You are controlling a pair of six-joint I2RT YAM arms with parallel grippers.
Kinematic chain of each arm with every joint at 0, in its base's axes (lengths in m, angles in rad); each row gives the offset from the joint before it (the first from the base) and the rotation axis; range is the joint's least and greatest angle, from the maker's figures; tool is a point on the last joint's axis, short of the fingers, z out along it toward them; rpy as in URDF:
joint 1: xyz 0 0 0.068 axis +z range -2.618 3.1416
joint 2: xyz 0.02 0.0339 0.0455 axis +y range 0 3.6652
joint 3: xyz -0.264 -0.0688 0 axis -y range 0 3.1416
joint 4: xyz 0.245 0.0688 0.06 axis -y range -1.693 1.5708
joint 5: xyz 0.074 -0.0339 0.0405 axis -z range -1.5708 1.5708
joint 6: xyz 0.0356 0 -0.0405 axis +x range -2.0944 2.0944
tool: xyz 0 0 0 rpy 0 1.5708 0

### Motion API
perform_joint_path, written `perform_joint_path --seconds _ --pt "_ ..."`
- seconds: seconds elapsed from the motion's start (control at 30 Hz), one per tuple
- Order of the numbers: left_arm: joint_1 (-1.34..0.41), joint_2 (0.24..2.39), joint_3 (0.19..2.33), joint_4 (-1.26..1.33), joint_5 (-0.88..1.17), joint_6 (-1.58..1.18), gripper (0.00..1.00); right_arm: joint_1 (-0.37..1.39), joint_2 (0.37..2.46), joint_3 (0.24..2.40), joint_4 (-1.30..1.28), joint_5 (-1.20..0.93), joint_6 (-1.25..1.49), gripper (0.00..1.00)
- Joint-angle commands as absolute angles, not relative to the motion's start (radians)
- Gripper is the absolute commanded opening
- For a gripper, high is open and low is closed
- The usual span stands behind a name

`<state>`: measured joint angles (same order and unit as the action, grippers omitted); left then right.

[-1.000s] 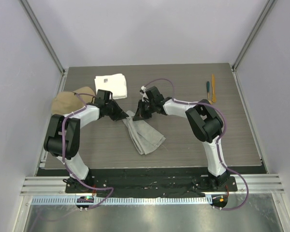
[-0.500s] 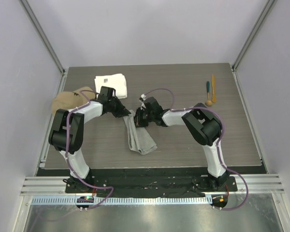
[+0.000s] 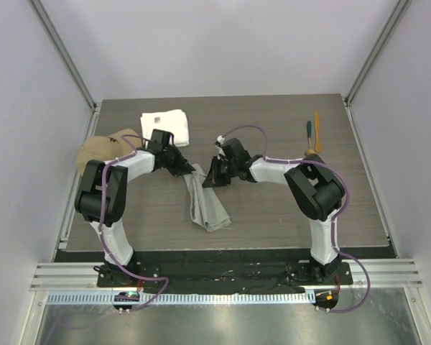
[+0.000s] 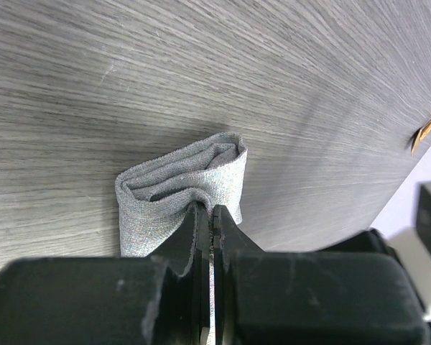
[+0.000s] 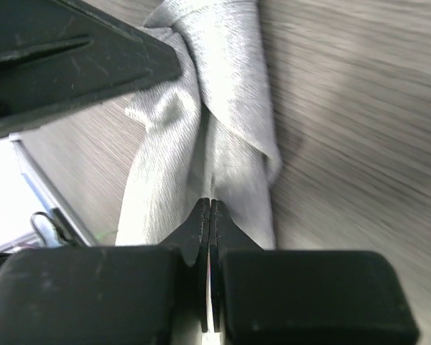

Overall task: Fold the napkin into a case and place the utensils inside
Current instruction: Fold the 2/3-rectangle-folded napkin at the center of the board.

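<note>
Grey napkin (image 3: 205,203) seen bunched lengthwise mid table (image 3: 287,215) from above, utensils (image 3: 312,135) well apart far right, left gripper (image 4: 210,215) clamped on its folded end, right gripper (image 5: 210,208) pinched on cloth in wrist views.

You are looking down your right gripper (image 5: 210,205), which is sitting at the bottom centre of the frame with its two black fingers pressing flat together. The tips are resting against the grey napkin (image 5: 230,93), though whether a fold is caught between them is not showing. The napkin is running as a bunched, creased strip from the top centre down to those tips. The left gripper (image 5: 169,66) is reaching in from the upper left, its tip meeting the cloth's edge. Grey wood-grain table (image 5: 359,108) is filling the right side.
</note>
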<state>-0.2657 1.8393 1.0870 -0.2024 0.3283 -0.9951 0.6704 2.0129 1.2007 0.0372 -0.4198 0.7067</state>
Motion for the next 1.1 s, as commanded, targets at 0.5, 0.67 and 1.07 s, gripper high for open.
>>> perform_joint_path --seconds 0.5,0.67,1.07 --pt "-0.282 1.864 1.135 -0.192 0.324 -0.969 0.0 0.762 2.011 1.059 0.23 -0.377 0.793 0.01" --pt "-0.287 1.861 1.115 -0.193 0.318 -0.947 0.0 0.755 1.977 1.071 0.204 -0.393 0.799 0.01" --pt "-0.296 1.829 1.078 -0.153 0.347 -0.93 0.0 0.672 1.931 1.362 -0.236 -0.229 0.307 0.01"
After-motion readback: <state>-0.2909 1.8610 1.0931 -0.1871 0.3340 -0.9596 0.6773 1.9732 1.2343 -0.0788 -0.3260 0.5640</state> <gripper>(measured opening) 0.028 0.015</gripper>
